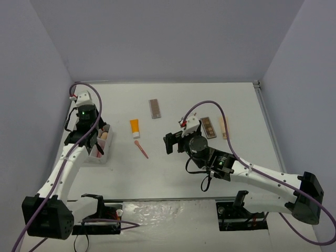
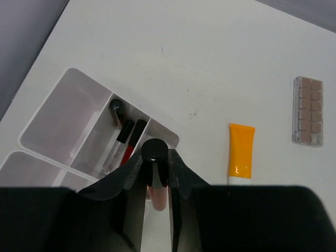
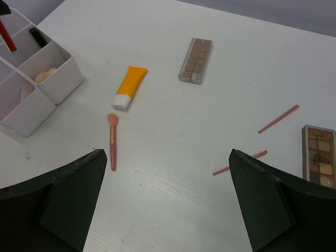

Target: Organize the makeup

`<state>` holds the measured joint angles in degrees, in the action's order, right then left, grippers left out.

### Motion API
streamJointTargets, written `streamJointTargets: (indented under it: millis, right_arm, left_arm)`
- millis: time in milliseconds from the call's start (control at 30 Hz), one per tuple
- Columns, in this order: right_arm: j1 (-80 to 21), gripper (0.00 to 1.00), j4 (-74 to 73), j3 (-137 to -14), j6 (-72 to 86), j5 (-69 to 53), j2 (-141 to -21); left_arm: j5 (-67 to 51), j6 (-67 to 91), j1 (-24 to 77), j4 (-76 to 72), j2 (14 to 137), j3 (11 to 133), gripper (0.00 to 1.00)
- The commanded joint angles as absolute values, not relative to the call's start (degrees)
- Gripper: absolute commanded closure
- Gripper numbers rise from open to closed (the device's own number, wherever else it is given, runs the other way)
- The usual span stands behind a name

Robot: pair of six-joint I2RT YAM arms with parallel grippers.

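Black-capped pink gloss tube clamped in left gripper, poised over compartment box, just beside sticks lying inside. Step: stowing it; next calls for lowering, then release. Right gripper spread wide, empty, to the right of pink brush and orange tube

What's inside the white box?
One slot of the white box holds thin dark-capped sticks, another a beige sponge. The left claw, gripping a black-capped tube, hides the slots beneath it.

Orange tube, pink brush, white box
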<state>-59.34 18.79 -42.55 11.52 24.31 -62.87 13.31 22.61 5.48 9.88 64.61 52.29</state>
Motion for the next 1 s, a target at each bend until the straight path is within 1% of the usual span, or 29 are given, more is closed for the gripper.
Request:
streamJointTargets:
  millis: [0,167,300,467,533,633,667,800,867,967]
  right_arm:
    - [-58.4,0.0,19.0,-41.1,12.4,28.4,-59.1]
    - [-57.4,0.0,17.4,-39.7,12.6,28.5,-57.4]
    - [-55.9,0.0,17.2,-38.3,13.2,28.2,-56.1]
    - [-54.7,0.0,16.8,-37.8,13.9,26.9,-55.3]
    - [-54.4,0.0,16.5,-37.7,14.1,26.9,-55.3]
    - [-54.1,0.0,15.2,-37.6,14.9,27.6,-55.2]
    - [-53.9,0.0,14.7,-37.7,15.5,27.9,-55.1]
    - [-53.0,0.0,11.2,-38.7,18.1,29.8,-55.5]
    - [-52.7,0.0,10.3,-38.9,18.8,29.7,-55.7]
    - [-52.6,0.0,9.1,-39.7,18.9,27.8,-57.0]
  left_arm:
    - [12.5,15.5,2.9,-4.1,69.4,55.9,1.0]
    - [14.5,12.8,0.7,-6.3,74.3,55.8,1.0]
    - [16.1,12.5,-1.1,-10.5,73.6,52.2,1.0]
    - [17.3,12.4,-1.4,-11.2,73.5,50.6,1.0]
    - [17.5,12.4,-1.4,-11.2,73.9,50.0,0.99]
    - [18.6,12.6,-1.5,-11.8,75.5,48.9,0.95]
    - [19.1,12.6,-1.4,-11.6,76.2,48.9,0.92]
    - [19.3,13.5,-1.5,-9.2,77.7,50.0,0.75]
    - [18.7,14.3,-1.5,-8.0,76.8,50.6,0.68]
    - [17.6,15.2,-1.4,-6.6,74.4,51.6,0.52]
